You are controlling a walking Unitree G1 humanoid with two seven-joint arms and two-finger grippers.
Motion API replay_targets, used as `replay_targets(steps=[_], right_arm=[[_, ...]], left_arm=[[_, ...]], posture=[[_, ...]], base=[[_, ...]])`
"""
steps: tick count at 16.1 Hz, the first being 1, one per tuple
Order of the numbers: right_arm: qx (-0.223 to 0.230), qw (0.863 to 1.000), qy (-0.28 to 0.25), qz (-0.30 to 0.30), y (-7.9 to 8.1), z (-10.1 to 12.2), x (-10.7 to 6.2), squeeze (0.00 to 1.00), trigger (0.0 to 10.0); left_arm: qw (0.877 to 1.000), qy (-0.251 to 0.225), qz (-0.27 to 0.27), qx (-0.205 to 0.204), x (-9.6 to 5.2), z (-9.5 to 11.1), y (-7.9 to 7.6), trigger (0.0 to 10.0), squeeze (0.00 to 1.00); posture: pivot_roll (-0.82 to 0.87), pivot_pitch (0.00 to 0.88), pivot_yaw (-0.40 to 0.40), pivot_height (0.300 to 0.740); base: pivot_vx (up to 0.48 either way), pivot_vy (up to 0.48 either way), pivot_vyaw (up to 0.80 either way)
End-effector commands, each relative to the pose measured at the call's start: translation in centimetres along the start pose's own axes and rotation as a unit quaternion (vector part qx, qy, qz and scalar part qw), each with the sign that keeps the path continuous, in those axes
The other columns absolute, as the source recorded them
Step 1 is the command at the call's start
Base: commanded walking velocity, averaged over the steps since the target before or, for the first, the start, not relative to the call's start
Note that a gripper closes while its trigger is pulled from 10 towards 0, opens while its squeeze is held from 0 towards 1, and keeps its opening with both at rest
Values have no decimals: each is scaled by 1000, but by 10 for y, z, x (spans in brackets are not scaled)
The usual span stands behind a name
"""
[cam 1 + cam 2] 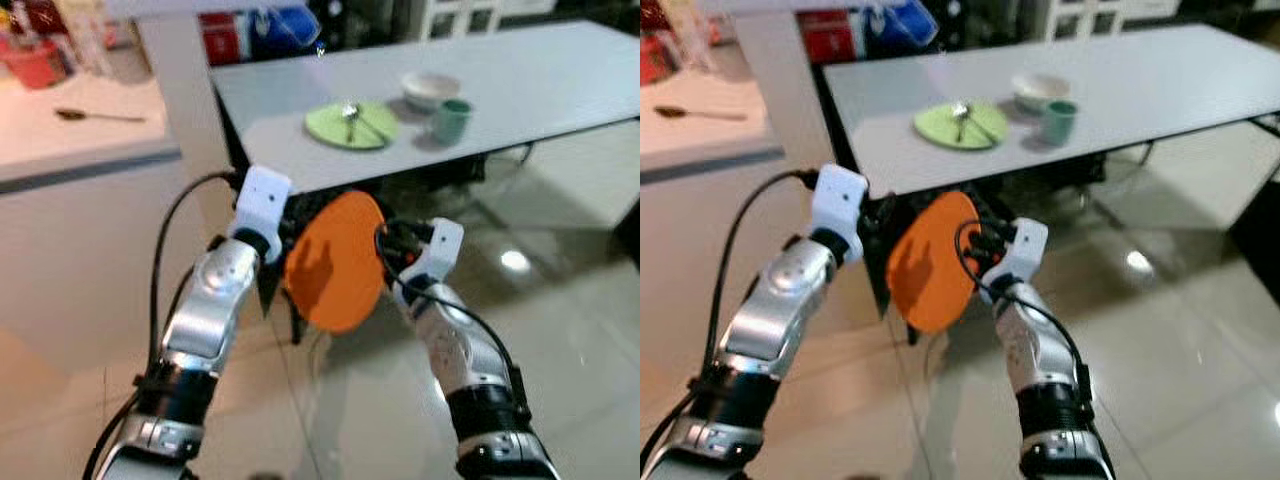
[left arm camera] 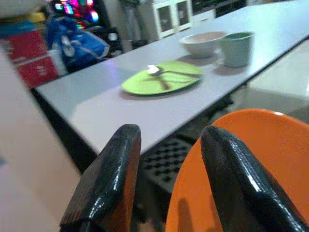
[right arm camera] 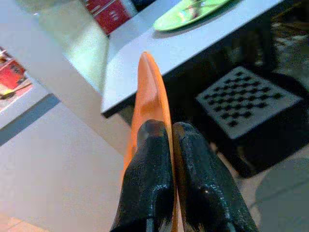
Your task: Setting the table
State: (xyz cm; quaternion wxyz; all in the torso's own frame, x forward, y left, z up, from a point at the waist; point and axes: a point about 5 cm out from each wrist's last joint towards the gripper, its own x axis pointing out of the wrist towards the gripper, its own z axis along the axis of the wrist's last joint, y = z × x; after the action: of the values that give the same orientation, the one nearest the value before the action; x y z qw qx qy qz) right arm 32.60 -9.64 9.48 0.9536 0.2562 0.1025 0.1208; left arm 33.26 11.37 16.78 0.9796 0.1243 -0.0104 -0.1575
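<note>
The right gripper (image 3: 166,145) has its two black fingers (image 3: 149,179) pressed close together, pinching the rim of the orange plate (image 1: 335,262) between them. In the right wrist view the plate runs edge-on away from the fingers, a thin orange blade pointing toward the near edge of the grey counter (image 1: 560,80).

Over on the other side, the left gripper (image 2: 169,159) shows its fingers (image 2: 113,179) spread apart. The orange plate sits beside and behind them in the left wrist view; whether either finger actually touches it cannot be told from here.

From the head, the plate is carried on edge between the two arms, low in front of the robot. Its broad face is turned toward the left arm, and its long oval stands roughly upright with the top leaning a little to the right. It hangs in the air over the glossy floor (image 1: 560,330), just short of the counter's near edge and roughly level with the counter top.

On the counter itself lies a green plate (image 1: 351,125) with a spoon (image 1: 350,115) resting on it. Just beyond that are a white bowl (image 1: 430,89) and a green cup (image 1: 452,120), standing close beside one another.

Off to the robot's left is a pale second counter (image 1: 90,140) with a spoon (image 1: 98,116) lying on it.
</note>
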Motion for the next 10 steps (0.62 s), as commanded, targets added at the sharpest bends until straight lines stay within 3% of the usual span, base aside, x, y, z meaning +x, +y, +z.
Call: replay_targets(steps=[1,6,10], right_arm=[[1,999,-10,30,16,4,5,0,10000],[-3,999,-9,39,21,6,9,0,10000],[-9,999,-10,45,24,8,11,0,10000]], left_arm=[[1000,-9,11,14,0,4,6,10000,0],[999,-9,18,35,2,5,3,10000,0],[998,-7,21,57,6,6,5,10000,0]], posture=[[97,0,32,740],[106,0,31,740],[106,0,34,740]], base=[[472,0,0],[401,-224,0],[209,-401,0]])
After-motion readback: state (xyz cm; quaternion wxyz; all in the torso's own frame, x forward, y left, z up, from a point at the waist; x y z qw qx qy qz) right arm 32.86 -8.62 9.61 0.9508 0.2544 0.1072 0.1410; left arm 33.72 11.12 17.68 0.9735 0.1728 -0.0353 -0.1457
